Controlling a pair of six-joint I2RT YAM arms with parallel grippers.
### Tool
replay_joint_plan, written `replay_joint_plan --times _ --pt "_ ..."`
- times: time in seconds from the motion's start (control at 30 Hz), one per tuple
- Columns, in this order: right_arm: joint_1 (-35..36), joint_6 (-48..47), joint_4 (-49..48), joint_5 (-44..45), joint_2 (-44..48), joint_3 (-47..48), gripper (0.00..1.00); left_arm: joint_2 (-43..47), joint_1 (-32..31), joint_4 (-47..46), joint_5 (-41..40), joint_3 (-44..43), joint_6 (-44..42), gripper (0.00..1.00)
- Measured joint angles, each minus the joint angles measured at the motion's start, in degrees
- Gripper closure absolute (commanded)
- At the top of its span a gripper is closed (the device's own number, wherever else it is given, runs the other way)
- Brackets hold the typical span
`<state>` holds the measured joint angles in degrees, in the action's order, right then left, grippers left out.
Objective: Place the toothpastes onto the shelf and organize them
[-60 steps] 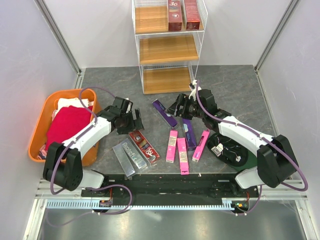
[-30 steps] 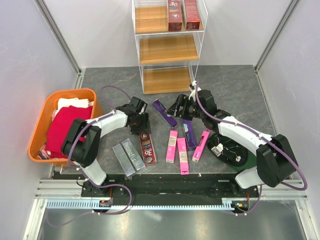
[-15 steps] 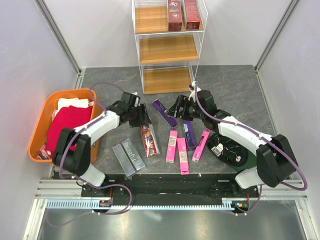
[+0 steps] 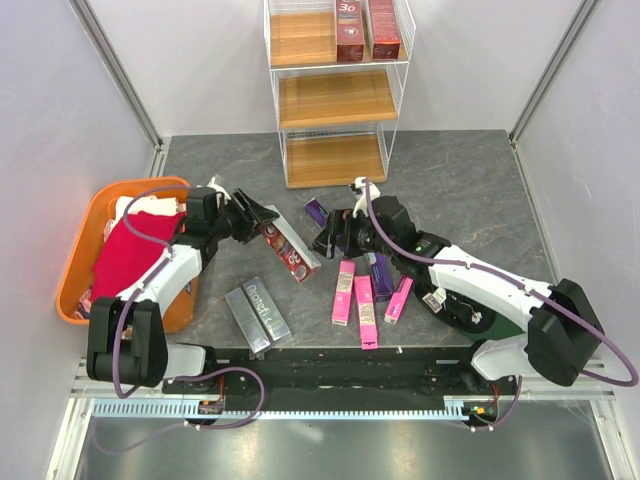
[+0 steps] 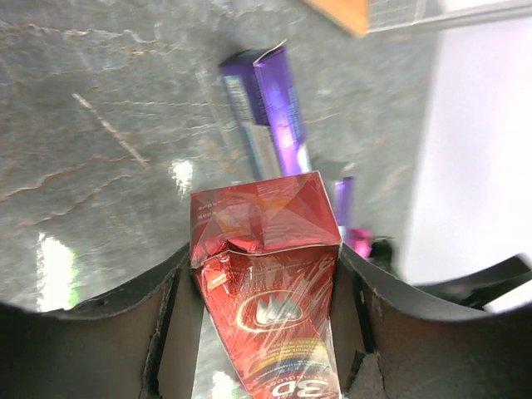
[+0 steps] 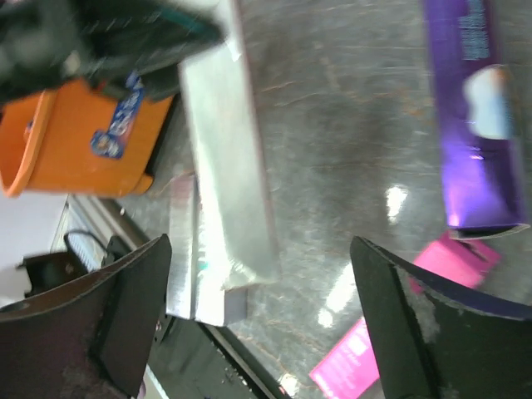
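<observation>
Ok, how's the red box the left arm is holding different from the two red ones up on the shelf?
The held red box is clamped in the left gripper, slanted over the table; the two shelf boxes stand ungripped and upright on the shelf's top tier. The held box's end looks crumpled; theirs look neat. All three are red cartons.

held red box (image 5: 268, 283): "3D" | grey box (image 4: 262, 306): "Protefi", rest unclear | shelf-top red box (image 4: 349, 30): "3D"
</observation>
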<state>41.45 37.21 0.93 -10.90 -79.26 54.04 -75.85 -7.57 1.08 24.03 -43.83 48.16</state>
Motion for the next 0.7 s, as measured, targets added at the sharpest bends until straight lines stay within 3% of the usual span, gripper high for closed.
replay_joint_plan --times 0.3,0.47,0.53,0.7 --pt "9.7 -3.0 0.0 6.5 1.3 0.3 0.03 0.2 2.1 -8.0 5.7 1.0 7.8 0.62" --pt "11.3 -3.6 0.0 10.4 1.3 0.3 0.12 0.9 2.1 -9.0 6.6 1.0 9.2 0.62" --pt "11.4 -3.7 0.0 11.6 1.0 0.3 0.24 1.2 2.1 -9.2 6.8 1.0 9.6 0.62" --pt "11.3 -4.3 -0.2 12.9 -0.6 0.3 0.37 1.8 2.1 -10.3 7.8 1.1 10.5 0.61"
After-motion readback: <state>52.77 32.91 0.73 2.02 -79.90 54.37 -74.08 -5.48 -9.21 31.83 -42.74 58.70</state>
